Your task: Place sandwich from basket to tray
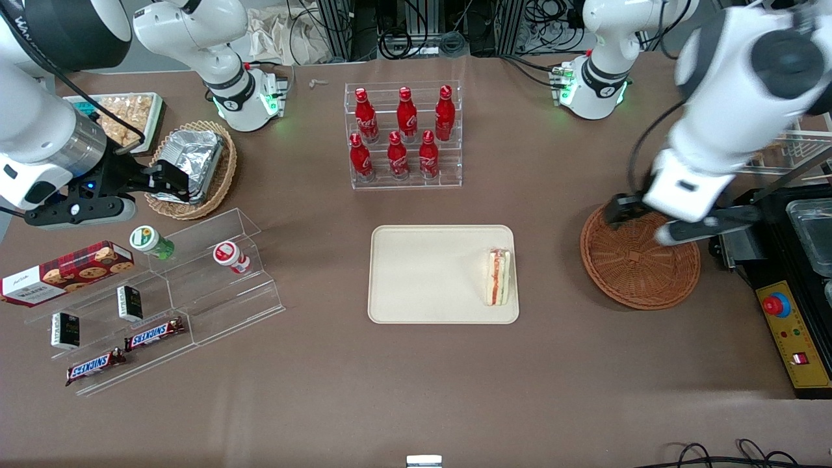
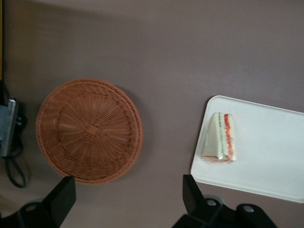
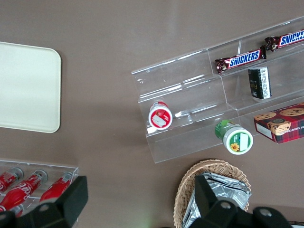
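Note:
The sandwich (image 1: 498,276) (image 2: 220,137), a white wedge with red and green filling, lies on the cream tray (image 1: 429,273) (image 2: 270,152), close to the tray's short edge nearest the basket. The reddish-brown wicker basket (image 1: 640,266) (image 2: 88,130) sits beside the tray toward the working arm's end of the table and holds nothing. My gripper (image 1: 647,221) (image 2: 126,197) hangs open above the basket's rim, raised off the table, with nothing between its fingers (image 2: 61,194).
A clear rack of red bottles (image 1: 404,133) stands farther from the front camera than the tray. A stepped acrylic rack (image 1: 162,292) with snacks and a tan basket with foil (image 1: 195,169) lie toward the parked arm's end. A black control box (image 1: 790,325) borders the basket.

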Available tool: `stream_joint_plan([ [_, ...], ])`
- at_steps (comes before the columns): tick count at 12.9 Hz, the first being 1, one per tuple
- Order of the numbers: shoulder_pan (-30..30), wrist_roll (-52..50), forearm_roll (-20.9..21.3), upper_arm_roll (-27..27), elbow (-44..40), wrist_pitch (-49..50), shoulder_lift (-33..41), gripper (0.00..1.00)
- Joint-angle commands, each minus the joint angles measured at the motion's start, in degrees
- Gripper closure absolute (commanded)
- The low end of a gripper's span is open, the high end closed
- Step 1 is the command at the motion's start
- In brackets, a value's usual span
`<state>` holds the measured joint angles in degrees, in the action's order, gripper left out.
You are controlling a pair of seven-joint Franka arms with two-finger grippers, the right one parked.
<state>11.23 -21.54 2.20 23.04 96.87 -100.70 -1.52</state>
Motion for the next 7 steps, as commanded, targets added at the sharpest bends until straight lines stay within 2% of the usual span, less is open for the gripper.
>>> stream_joint_plan([
  [1,8.43,14.37,-3.34,0.60,2.71,-0.46,2.49,0.00],
  [3,13.96,26.58,-3.52,0.60,2.71,-1.86,1.09,0.00],
  [5,17.40,31.02,-5.71,0.51,0.18,-3.45,-2.50,0.00],
  [7,18.56,34.44,-3.10,0.42,-4.39,-3.11,-6.64,0.00],
])
